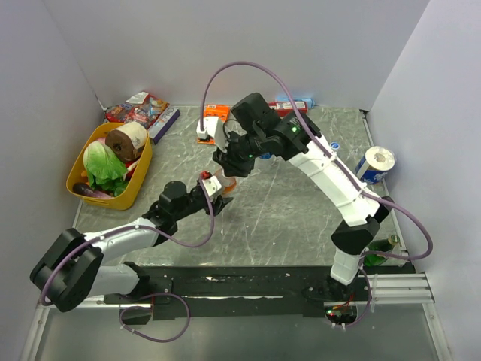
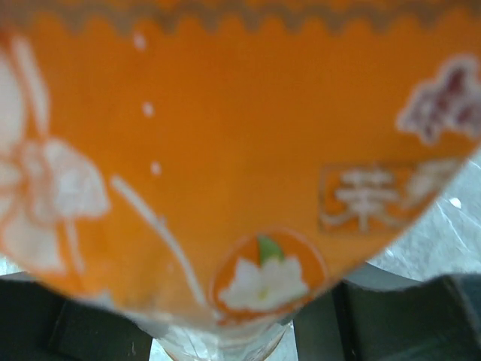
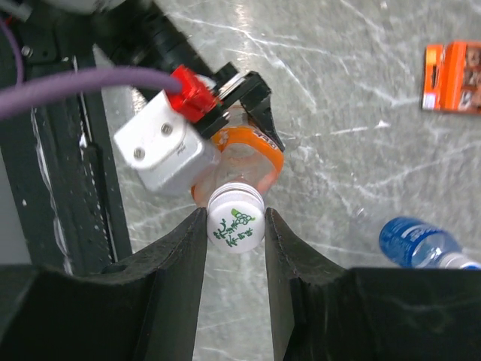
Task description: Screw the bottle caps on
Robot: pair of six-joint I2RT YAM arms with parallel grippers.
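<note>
Near the middle of the grey marbled worktop (image 1: 285, 226), an orange-labelled bottle (image 3: 252, 154) is held by the left claw (image 1: 220, 186), whose dark fingers are clenched around its body. In the left wrist view the orange label, printed with white flowers, fills almost the whole frame, and it is blurred by closeness. A whitish cap (image 3: 235, 227) with green print on its top is seated on the neck of this bottle. It is pinched between the two fingers of the right claw (image 3: 235, 218), which are pressed against its sides from above at a slant. How far the cap is threaded on cannot be told. A blue-labelled bottle (image 3: 417, 242) is seen on the worktop well apart from both claws; whether it is capped cannot be told. An orange box (image 3: 453, 77) is lying flat farther off, toward the far edge. At the far left a yellow basket (image 1: 139, 184) is placed, with a lettuce (image 1: 105, 165) inside it.
</note>
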